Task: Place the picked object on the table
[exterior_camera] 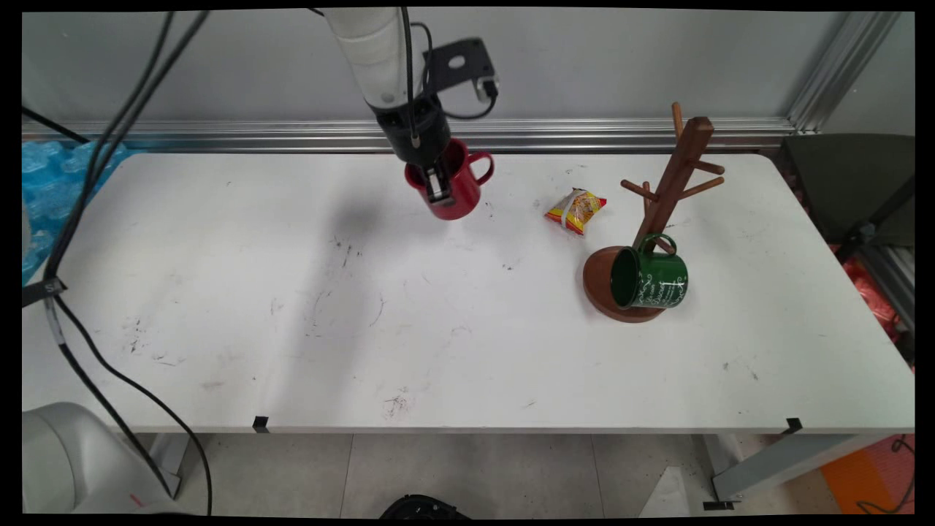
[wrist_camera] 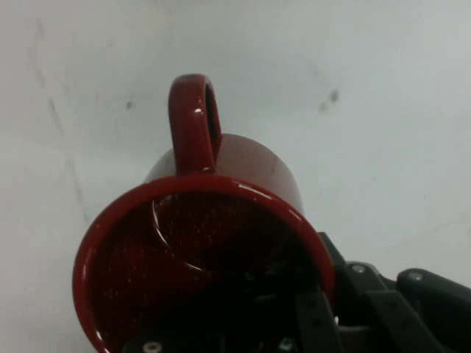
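Gripper (exterior_camera: 437,183) is clamped on the rim of a red mug (exterior_camera: 459,191), one finger inside it, held at the far middle of the desk (exterior_camera: 292,307). Right of it are seen a snack packet (exterior_camera: 575,210) and a wooden mug tree (exterior_camera: 661,212) bearing a green mug (exterior_camera: 650,279).

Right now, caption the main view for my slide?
Gripper clamps red mug's rim; green mug hangs on wooden mug tree.

We note a glossy red ceramic mug (exterior_camera: 454,191), a green enamel mug with white lettering (exterior_camera: 651,278), and a yellow-and-red snack packet (exterior_camera: 575,210).
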Available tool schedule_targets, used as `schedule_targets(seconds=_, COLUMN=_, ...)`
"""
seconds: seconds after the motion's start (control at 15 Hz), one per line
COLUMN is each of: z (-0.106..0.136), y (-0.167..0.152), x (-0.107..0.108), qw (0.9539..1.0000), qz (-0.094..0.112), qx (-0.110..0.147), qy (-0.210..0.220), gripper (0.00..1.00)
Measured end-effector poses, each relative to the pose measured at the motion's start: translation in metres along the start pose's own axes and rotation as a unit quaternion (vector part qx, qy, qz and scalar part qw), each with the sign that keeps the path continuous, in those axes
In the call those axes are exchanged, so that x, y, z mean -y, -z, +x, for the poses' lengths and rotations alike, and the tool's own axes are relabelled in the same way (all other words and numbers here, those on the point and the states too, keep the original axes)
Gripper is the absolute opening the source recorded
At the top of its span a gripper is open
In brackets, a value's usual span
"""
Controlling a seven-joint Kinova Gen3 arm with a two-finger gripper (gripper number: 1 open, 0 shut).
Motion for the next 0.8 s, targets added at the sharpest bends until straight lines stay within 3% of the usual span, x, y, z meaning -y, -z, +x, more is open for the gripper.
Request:
schedule_targets(seconds=0.27, z=-0.001, y=-0.025, x=0.006, qw=0.9993, qz=0.004, qx=0.035, qy=-0.013, gripper=0.0)
schedule_targets(seconds=0.8, z=-0.002, y=-0.081, x=0.013, qw=0.9933, qz=0.007, qx=0.11, qy=-0.034, gripper=0.0)
